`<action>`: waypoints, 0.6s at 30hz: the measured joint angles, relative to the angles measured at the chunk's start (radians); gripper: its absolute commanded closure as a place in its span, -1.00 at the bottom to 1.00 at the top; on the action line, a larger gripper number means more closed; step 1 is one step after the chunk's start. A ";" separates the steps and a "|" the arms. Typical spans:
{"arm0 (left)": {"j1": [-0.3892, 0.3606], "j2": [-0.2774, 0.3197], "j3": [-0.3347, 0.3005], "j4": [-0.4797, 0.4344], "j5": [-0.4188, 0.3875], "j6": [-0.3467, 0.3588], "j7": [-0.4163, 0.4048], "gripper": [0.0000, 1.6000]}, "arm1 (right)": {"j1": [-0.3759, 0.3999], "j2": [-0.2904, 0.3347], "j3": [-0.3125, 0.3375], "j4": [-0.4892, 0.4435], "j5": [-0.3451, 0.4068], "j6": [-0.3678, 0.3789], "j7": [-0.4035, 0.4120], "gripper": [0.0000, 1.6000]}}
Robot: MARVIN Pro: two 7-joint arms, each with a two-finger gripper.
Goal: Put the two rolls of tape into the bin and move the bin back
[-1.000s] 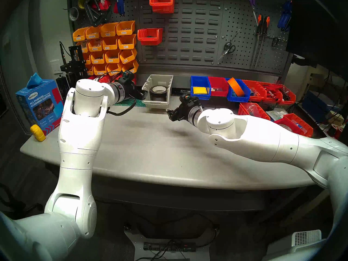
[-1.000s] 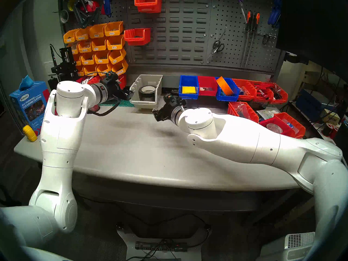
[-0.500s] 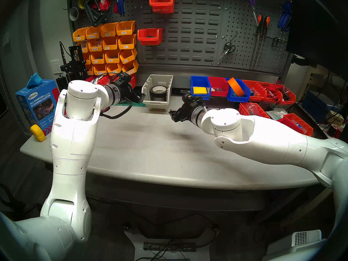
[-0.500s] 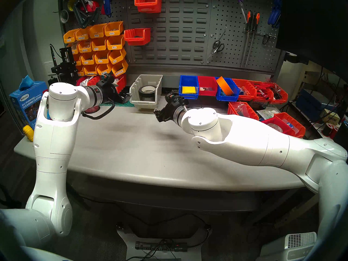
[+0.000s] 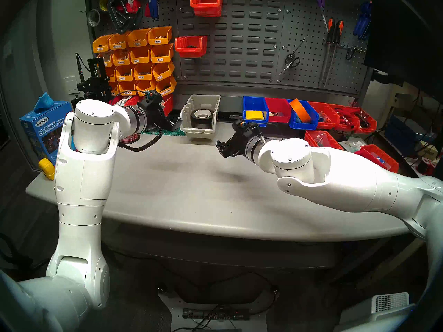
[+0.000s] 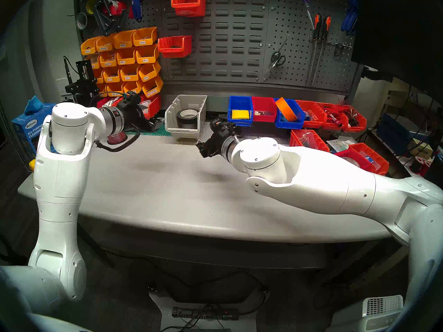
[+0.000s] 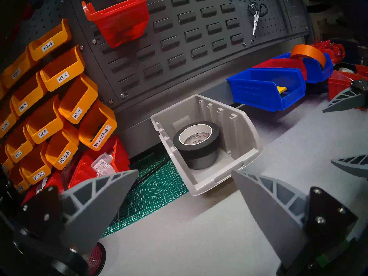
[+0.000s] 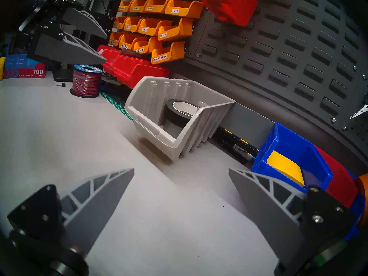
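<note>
Bin [image 7: 246, 130], beige-grey with ribbed slotted walls, sits at the counter's [image 5: 191, 185] back edge holding 2 stacked tape rolls [image 7: 196, 146], black atop silver-grey; both pincers gape empty.

A curved pale grey worktop [image 5: 191, 192] runs back to a dark grey louvred and perforated metal wall panel [image 5: 239, 48] along its far edge, with what looks like dark carpeted floor [image 5: 28, 228] below its near-left corner.
</note>
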 measured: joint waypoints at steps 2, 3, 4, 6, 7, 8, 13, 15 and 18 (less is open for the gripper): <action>0.000 0.004 0.000 -0.003 -0.001 -0.002 -0.006 -1.00 | 0.000 0.000 0.000 -0.002 0.000 0.005 -0.003 -1.00; 0.000 0.005 -0.001 -0.004 -0.001 -0.003 -0.008 -1.00 | 0.000 0.000 0.000 -0.003 0.000 0.007 -0.004 -1.00; 0.000 0.007 -0.001 -0.005 -0.001 -0.003 -0.010 -1.00 | 0.000 0.000 0.000 -0.004 0.001 0.009 -0.005 -1.00; 0.000 0.009 -0.001 -0.006 -0.002 -0.004 -0.013 -1.00 | 0.000 0.000 0.000 -0.005 0.001 0.012 -0.007 -1.00; 0.001 0.010 -0.001 -0.007 -0.002 -0.005 -0.015 -1.00 | 0.000 0.000 0.000 -0.005 0.001 0.013 -0.008 -1.00; 0.001 0.011 -0.001 -0.007 -0.002 -0.005 -0.016 -1.00 | 0.000 0.000 0.001 -0.006 0.001 0.014 -0.008 -1.00; 0.001 0.013 -0.002 -0.008 -0.002 -0.006 -0.019 -1.00 | 0.000 0.000 0.001 -0.007 0.001 0.017 -0.010 -1.00; 0.001 0.014 -0.002 -0.008 -0.002 -0.007 -0.019 -1.00 | 0.000 0.000 0.001 -0.007 0.002 0.017 -0.010 -1.00; 0.001 0.015 -0.002 -0.009 -0.002 -0.007 -0.018 -1.00 | 0.000 0.000 0.001 -0.007 0.002 0.016 -0.011 -1.00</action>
